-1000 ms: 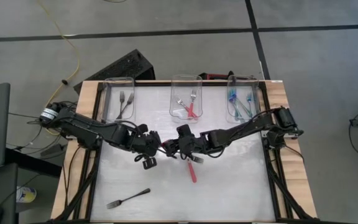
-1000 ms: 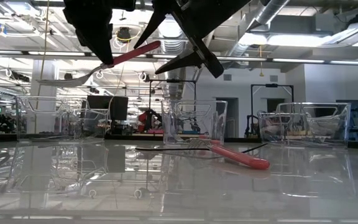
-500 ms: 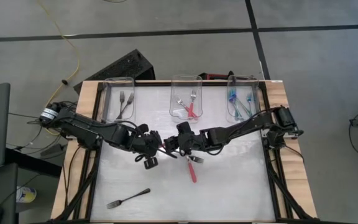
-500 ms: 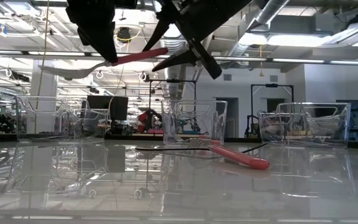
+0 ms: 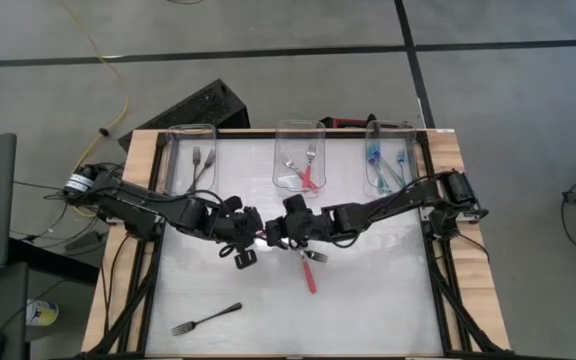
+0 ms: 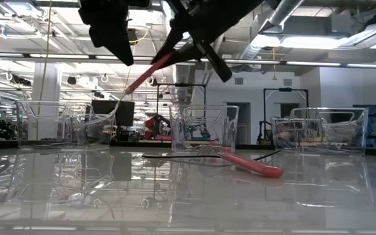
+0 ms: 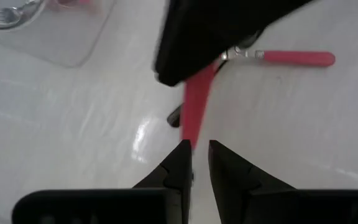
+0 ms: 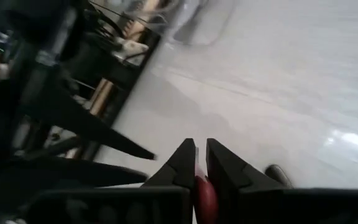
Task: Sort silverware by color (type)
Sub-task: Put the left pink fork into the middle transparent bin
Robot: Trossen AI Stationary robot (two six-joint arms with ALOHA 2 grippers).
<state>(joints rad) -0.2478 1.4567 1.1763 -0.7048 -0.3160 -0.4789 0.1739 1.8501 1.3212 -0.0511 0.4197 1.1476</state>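
Note:
A red-handled fork (image 6: 150, 70) hangs tilted in the air over the middle of the table, with my right gripper (image 6: 183, 51) shut on its handle. My left gripper (image 6: 126, 57) stands just above the fork's neck. Its fingers (image 7: 182, 158) are almost together and part of the fork shows between them. I cannot tell whether it touches the fork. A second red-handled fork (image 5: 310, 272) lies flat on the table below the grippers. A dark metal fork (image 5: 206, 320) lies near the front left. My right gripper pinches the red handle (image 8: 205, 193) near its free end between its two fingers. The fingers come from the table's right, slanting down. The fork is clear of the table and slopes down from the hold (image 6: 168, 60), with its metal tines (image 6: 109, 114) lowest.
Three clear bins stand along the far edge. The left bin (image 5: 193, 160) holds dark forks, the middle bin (image 5: 300, 160) red-handled ones and the right bin (image 5: 388, 165) teal-handled ones. The near half of the white table (image 5: 368, 310) is bare except for the dark fork and the red-handled fork lying flat.
My right gripper has shut on the free end of the airborne fork's red handle. The fork, earlier nearly level in my left gripper, has tipped, and its tine end has dropped below my left gripper's tips. My left gripper has moved slightly toward the right gripper.

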